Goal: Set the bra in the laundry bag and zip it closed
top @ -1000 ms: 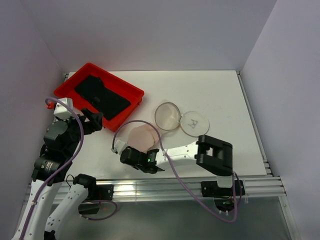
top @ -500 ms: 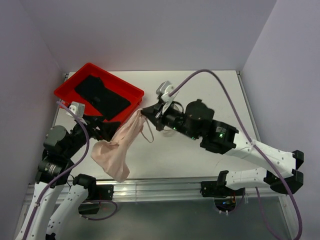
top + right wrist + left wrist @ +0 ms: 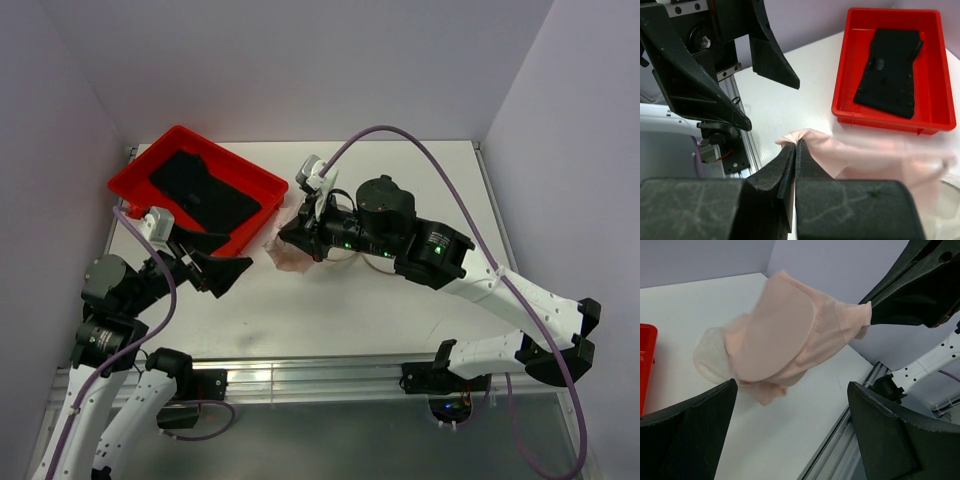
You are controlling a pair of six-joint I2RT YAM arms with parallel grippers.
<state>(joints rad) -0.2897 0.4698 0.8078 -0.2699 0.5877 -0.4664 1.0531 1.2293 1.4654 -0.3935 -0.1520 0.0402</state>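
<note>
The pale pink bra (image 3: 284, 256) hangs bunched from my right gripper (image 3: 292, 236), which is shut on one corner of it (image 3: 865, 160), just right of the red tray. In the right wrist view the jaws (image 3: 795, 146) are pressed together on the fabric. My left gripper (image 3: 218, 262) is open and empty, a short way left of the bra. It faces the bra (image 3: 790, 335) in the left wrist view, with its fingers (image 3: 792, 390) wide apart. The white mesh laundry bag (image 3: 704, 356) lies behind the bra. In the top view my right arm hides most of it.
A red tray (image 3: 128, 178) holding a black cloth (image 3: 205, 193) sits at the back left, close to both grippers. It also shows in the right wrist view (image 3: 939, 70). The table's metal front rail (image 3: 330, 372) runs along the near edge.
The bra hung long and stretched down toward my left gripper half a second ago. Now it is bunched up at my right gripper. My left gripper has shifted slightly and stands apart from the bra.
</note>
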